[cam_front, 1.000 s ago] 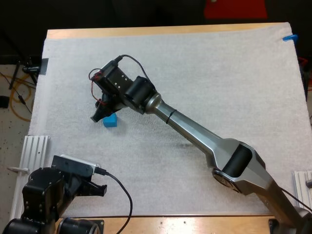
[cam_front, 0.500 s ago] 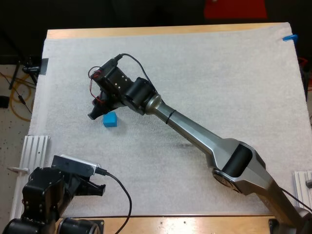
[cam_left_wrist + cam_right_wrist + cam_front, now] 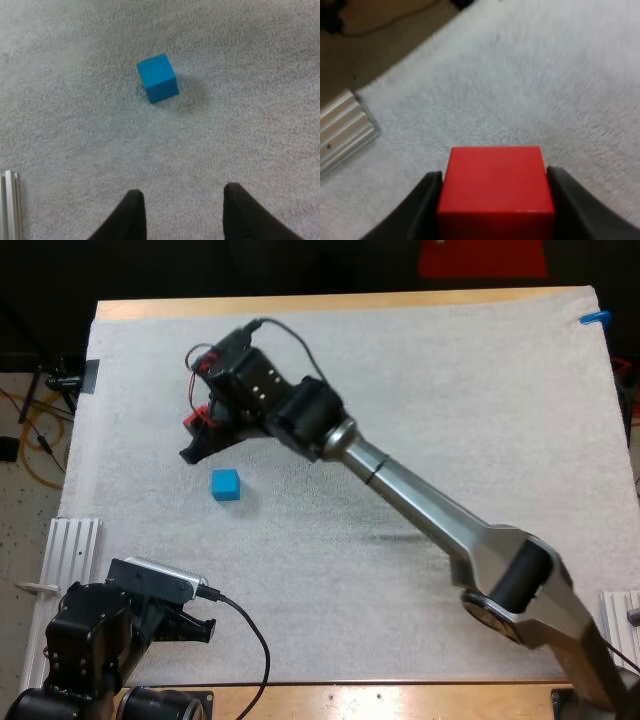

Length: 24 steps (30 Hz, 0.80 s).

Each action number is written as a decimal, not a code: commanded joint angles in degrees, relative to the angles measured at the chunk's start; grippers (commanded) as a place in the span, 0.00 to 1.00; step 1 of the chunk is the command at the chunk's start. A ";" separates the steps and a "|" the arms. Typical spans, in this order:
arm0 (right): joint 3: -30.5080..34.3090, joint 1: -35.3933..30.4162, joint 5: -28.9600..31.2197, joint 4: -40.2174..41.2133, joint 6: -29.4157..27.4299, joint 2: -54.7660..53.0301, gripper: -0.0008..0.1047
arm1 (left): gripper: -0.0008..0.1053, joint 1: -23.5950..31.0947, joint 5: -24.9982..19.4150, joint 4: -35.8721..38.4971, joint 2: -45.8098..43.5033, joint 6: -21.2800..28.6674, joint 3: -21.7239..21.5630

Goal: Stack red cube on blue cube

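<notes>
Setting: you are looking at a robotics lab bench, not a home or a shop.
Bench: a wooden table [image 3: 300,306] covered by a white mat [image 3: 450,390].
Machines: two robot arms at the table, the right arm [image 3: 420,510] and the left arm [image 3: 90,640].
Fittings: a ribbed metal rail [image 3: 70,550] beside the mat; loose cables [image 3: 42,445] on the floor.
Props: a plain blue cube [image 3: 225,484] and a red cube [image 3: 495,192].

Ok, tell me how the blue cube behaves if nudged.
The blue cube probably won't roll: flat faces, resting squarely on the mat. It looks small and likely light, so a nudge may slide or turn it, though the fuzzy mat should add grip. Its crisp edges suggest it is rigid.
</notes>
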 commanded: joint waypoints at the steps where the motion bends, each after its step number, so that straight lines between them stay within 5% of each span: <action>1: -0.42 -0.21 -1.16 0.19 -1.42 -3.22 0.37 | 0.33 0.06 -0.87 -0.66 -0.30 0.70 -0.39; 16: 1.76 -2.95 2.73 1.70 -5.26 -18.34 0.37 | 0.33 0.06 -0.87 -2.69 -0.30 2.41 -0.39; 24: 23.88 -5.85 -0.27 -20.39 -1.35 -23.55 0.37 | 0.33 0.06 -0.87 -3.91 -0.30 2.84 -0.39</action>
